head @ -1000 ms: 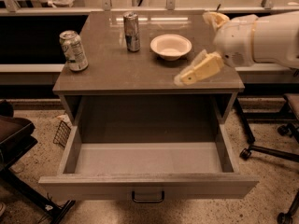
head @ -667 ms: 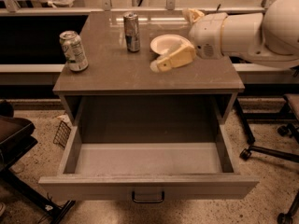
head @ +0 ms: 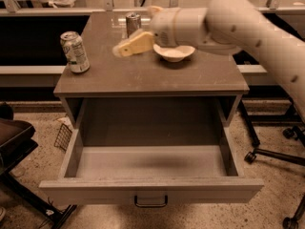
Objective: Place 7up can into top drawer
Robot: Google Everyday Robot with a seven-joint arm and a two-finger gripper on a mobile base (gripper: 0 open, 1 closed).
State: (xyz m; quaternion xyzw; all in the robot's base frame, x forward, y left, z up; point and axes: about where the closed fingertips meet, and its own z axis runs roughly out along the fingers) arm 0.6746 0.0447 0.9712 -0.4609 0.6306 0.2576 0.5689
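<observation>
Cans (2): the 7up can (head: 75, 52) and a slim dark can (head: 133, 24), both upright on the cabinet top (head: 143, 78).
7up can: near the left edge of the top, well apart from the other can and outside the drawer.
Slim dark can: at the back of the top, just behind the gripper as seen from the camera.
Bowls (1): a white bowl (head: 174, 55) right of centre on the top; the arm crosses over its back rim, so its inside shows only in part.
Drawers (1): the top drawer (head: 71, 154), pulled fully out below the top; its interior shows only the bare grey floor.
Handles (1): a dark handle (head: 150, 202) at the centre of the drawer front.
Gripper (1): the gripper (head: 125, 46) hangs above the middle of the top, pointing left toward the 7up can, between that can and the bowl. It is open. It touches neither can.
Arm (1): the arm (head: 228, 23) reaches in from the right.
</observation>
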